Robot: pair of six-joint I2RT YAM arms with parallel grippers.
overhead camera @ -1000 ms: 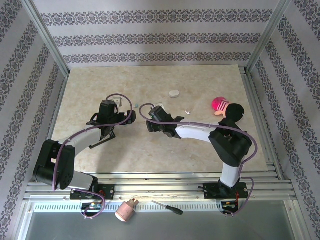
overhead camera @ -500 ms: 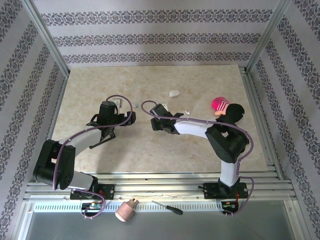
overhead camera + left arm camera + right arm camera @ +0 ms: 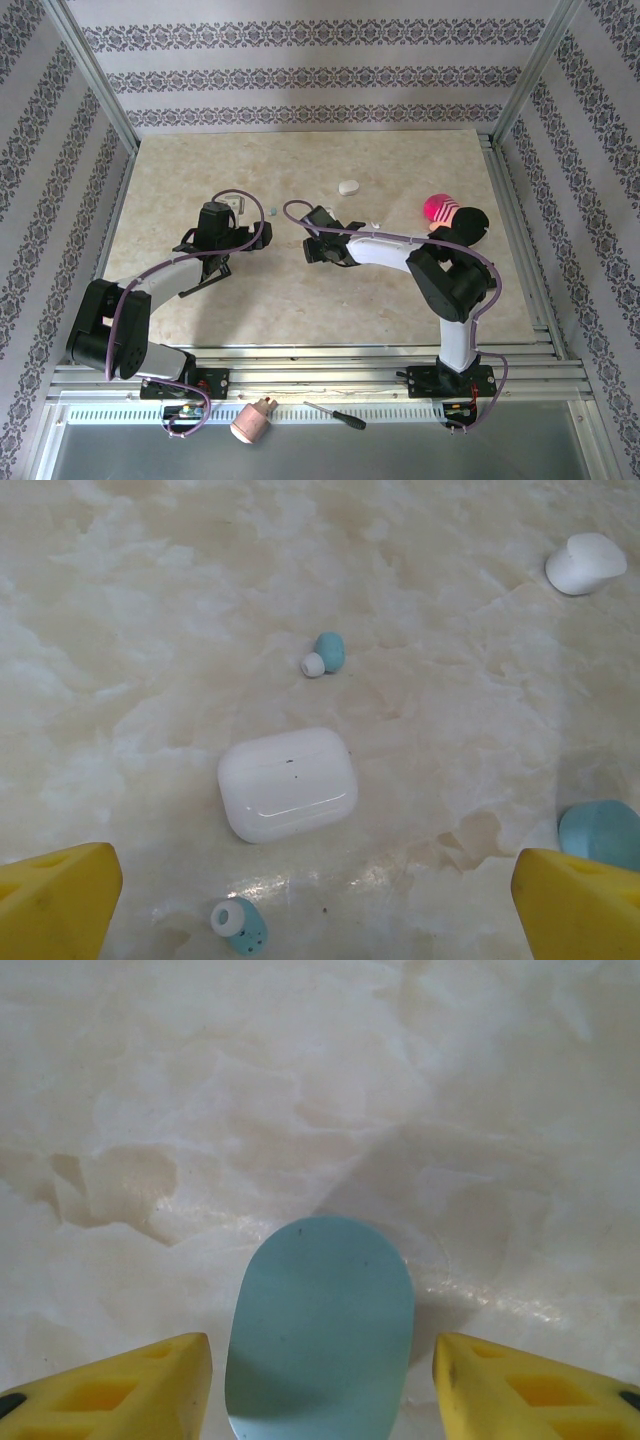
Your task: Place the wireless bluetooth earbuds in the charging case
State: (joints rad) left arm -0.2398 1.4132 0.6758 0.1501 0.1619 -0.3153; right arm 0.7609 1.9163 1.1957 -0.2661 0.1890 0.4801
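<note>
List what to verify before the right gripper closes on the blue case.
1. The blue case sits centred between the fingers of the right gripper: ok.
2. Fingers touch the blue case: not ok, a gap shows on each side.
3. The blue case is open to take earbuds: cannot tell, its smooth top faces the camera.
4. The left gripper is open and apart from the white case: ok.
5. The far earbud and the near earbud lie loose on the table, one on each side of the white case: ok.
</note>
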